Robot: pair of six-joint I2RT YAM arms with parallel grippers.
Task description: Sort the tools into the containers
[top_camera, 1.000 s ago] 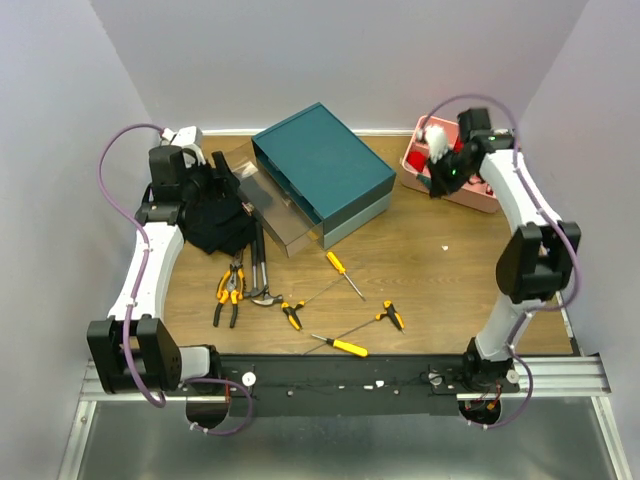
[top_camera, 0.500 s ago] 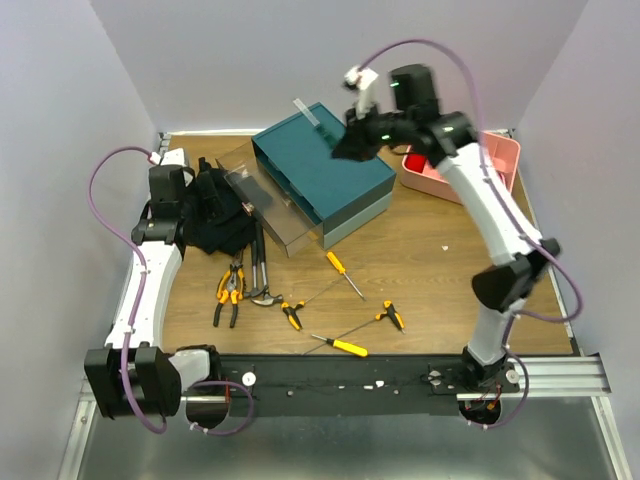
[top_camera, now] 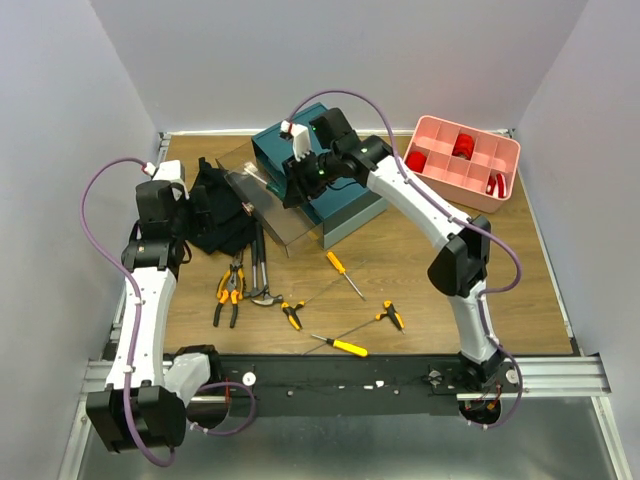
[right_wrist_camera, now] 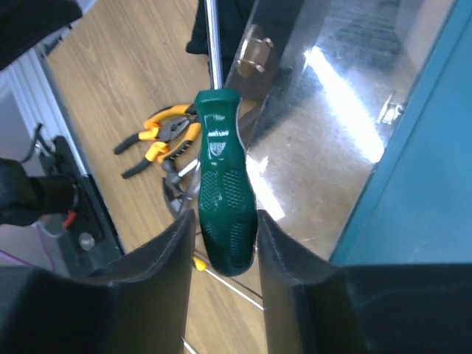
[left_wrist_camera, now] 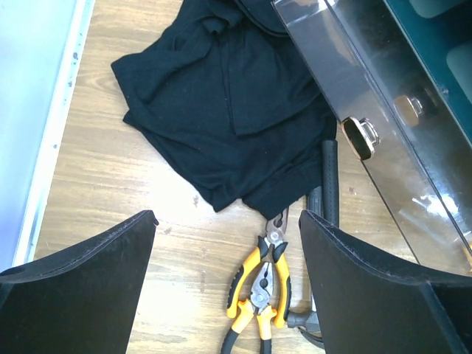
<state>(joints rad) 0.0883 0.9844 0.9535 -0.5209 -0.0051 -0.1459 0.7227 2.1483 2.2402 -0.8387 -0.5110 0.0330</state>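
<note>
Hanging beyond the right jaws, at the front edge of the pulled-out drawer (right_wrist_camera: 324, 133) of the box (right_wrist_camera: 420, 192), the green screwdriver (right_wrist_camera: 221, 184) sits with its handle between the opening fingers. It is judged light and rigid, with glossy plastic likely to slip; the textured middle of the handle is best gripped. The left jaws are spread wide and empty above the pliers (left_wrist_camera: 258, 284) on the counter (left_wrist_camera: 110, 192).

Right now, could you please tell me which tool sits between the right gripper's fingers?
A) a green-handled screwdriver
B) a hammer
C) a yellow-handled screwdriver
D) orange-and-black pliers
A: in the right wrist view a green-handled screwdriver sits between the fingers of the right gripper, while the pliers lie apart from it.
</note>
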